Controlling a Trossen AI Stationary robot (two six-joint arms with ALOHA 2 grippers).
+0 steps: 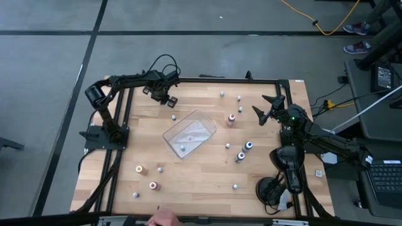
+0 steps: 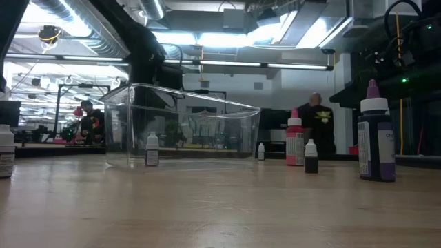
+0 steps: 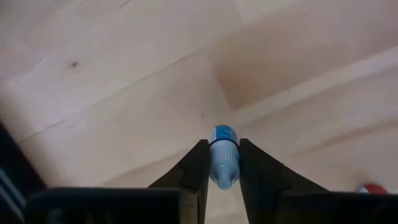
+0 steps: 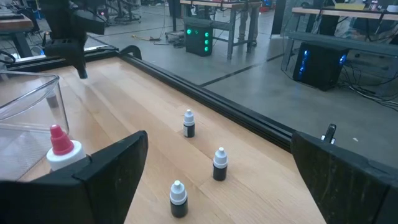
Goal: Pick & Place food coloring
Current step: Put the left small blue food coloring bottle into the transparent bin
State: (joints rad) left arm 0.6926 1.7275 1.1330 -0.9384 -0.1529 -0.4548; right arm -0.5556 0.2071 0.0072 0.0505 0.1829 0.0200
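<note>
**Left gripper pinches a white-capped blue bottle at the table's far edge**

High view: the left gripper (image 1: 164, 95) sits over the far left part of the pale wooden table (image 1: 188, 179), beyond the clear rectangular plastic tray (image 1: 189, 134), which holds one tiny pale bottle (image 1: 183, 149). The right gripper (image 1: 267, 108) hovers at the far right, fingers spread wide. Small food coloring bottles lie scattered around the tray: a red-capped bottle (image 1: 231, 118) just right of it, two blue-capped ones (image 1: 249, 146) nearer the right arm, an orange one (image 1: 139, 169) near left.

Low view: the tray stands left of centre, with a pink-capped bottle (image 2: 295, 146) and a large purple-capped bottle (image 2: 375, 141) to its right.

Left wrist view: the dark fingers (image 3: 194, 177) press on a tiny blue bottle with a pale cap (image 3: 223, 160), held between them above the wood.

Right wrist view: wide-apart fingers (image 4: 112, 165) frame three white-capped dark bottles (image 4: 219, 165), nothing between them.
</note>
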